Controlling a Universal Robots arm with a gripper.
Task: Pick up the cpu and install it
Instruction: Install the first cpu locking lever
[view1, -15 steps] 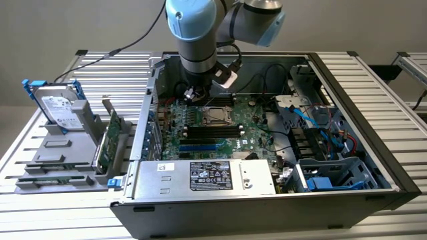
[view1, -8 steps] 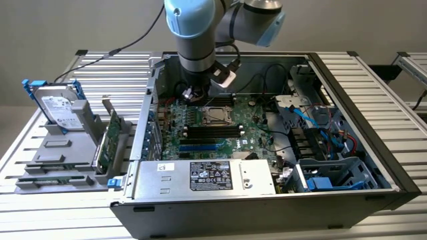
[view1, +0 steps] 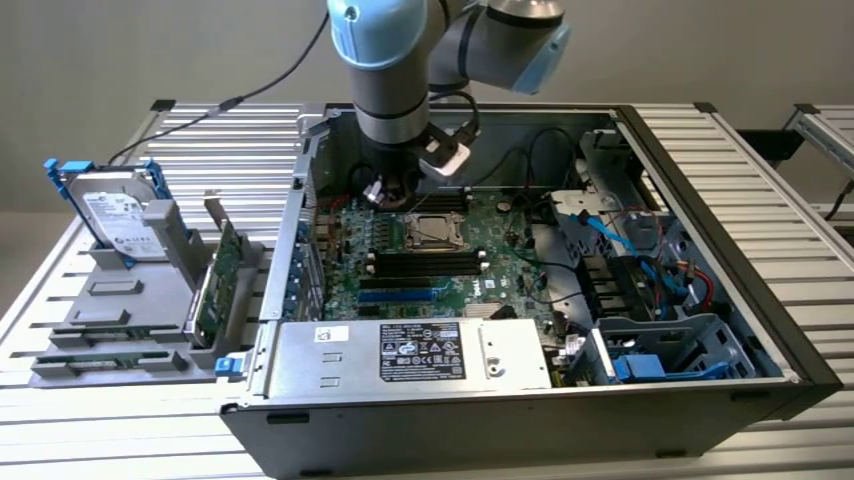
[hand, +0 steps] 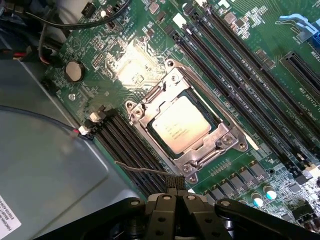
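Note:
The cpu (view1: 430, 231) is a small square chip with a dull silver top. It lies flat in the metal-framed socket (hand: 150, 107) on the green motherboard (view1: 387, 290) inside the open computer case. In the wrist view the cpu (hand: 180, 129) sits just beyond the fingertips. My gripper (view1: 386, 192) hangs low over the board just to the exterior view's left of the socket. Its black fingers (hand: 164, 200) are pressed together and hold nothing. A thin metal socket lever (hand: 142, 170) runs up to the gripper (hand: 175, 189) tips; I cannot tell whether they touch.
Black memory slots (view1: 427, 263) flank the socket. The case walls (view1: 300, 200) enclose the board, with a power supply (view1: 414, 355) at the front and a drive cage (view1: 667, 350) with cables (view1: 607, 235) on the exterior view's right. A hard drive (view1: 114, 215) and green cards (view1: 214, 285) stand in a grey holder outside.

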